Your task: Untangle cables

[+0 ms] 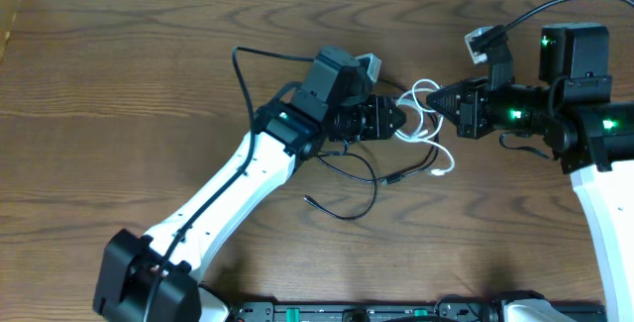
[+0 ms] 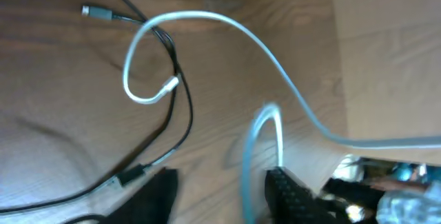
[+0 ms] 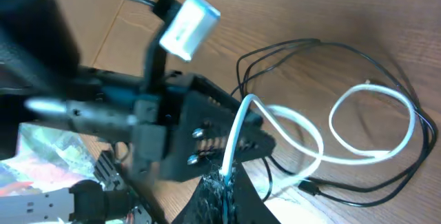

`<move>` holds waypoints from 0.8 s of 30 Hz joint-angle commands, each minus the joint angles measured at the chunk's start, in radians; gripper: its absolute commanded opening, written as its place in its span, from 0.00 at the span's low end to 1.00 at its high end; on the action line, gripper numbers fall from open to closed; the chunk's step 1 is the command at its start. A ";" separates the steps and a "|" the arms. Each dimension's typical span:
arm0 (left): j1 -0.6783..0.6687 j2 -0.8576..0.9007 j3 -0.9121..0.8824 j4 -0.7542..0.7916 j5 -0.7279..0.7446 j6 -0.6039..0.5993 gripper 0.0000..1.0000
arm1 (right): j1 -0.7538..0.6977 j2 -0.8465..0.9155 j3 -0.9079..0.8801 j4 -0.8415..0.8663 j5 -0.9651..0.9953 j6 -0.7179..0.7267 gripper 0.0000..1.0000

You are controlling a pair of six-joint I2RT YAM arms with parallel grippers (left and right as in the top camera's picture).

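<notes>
The white cable (image 1: 442, 159) loops between my two grippers at the table's middle. The black cable (image 1: 374, 178) trails below it towards the front. My right gripper (image 1: 443, 99) is shut on a strand of the white cable (image 3: 372, 156), pinched at its fingertips (image 3: 231, 182). Facing it, my left gripper (image 1: 398, 120) has its jaws apart. In the left wrist view a white loop (image 2: 244, 176) stands between those jaws, close to the right finger (image 2: 293, 196). The black cable (image 2: 180, 107) crosses the white one, and its dark plug (image 2: 127, 177) lies by the left finger (image 2: 155, 196).
The wooden table (image 1: 119, 94) stretches out to the left. Thick black arm wires (image 1: 570, 3) arch over the left arm (image 1: 243, 59) and the right arm. A dark base rail (image 1: 396, 312) runs along the front edge.
</notes>
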 commanded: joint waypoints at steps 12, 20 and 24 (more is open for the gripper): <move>0.069 0.007 0.010 -0.339 -0.323 0.124 0.08 | -0.011 -0.002 0.009 -0.186 0.733 0.111 0.01; 0.124 0.005 0.010 -0.393 -0.318 0.168 0.07 | -0.050 -0.002 0.009 -0.212 0.751 0.130 0.01; 0.121 -0.008 0.010 -0.338 -0.183 0.248 0.07 | -0.050 -0.002 0.005 -0.213 0.582 0.107 0.01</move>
